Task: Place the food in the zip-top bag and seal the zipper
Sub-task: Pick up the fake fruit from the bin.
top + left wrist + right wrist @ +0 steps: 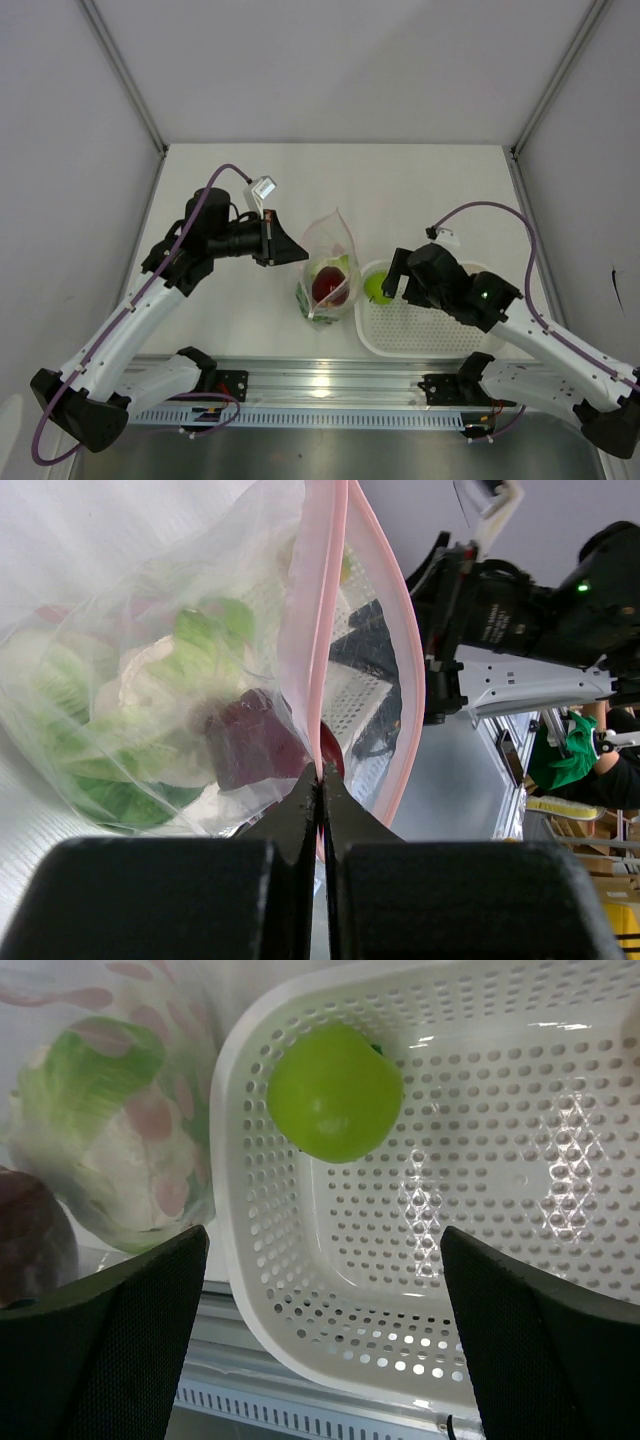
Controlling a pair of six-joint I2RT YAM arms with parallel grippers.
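- Our left claw (320, 780) is clenched on the zipper (322, 630). Beyond the fingertips one pink side bows away from the other, so the mouth gapes.
- The zip-top bag (330, 262) sits mid-way across the table (420, 190), just left of the white basket (440, 335). Its long axis runs from our near edge toward the far side, with the peak pointing away from us.
- Inside it we see the dark red apple (328, 285) and the lettuce (215, 630).
- Our right claw (320, 1310) hangs released over the basket, where the green apple (335, 1092) lies at the end nearest the bag.
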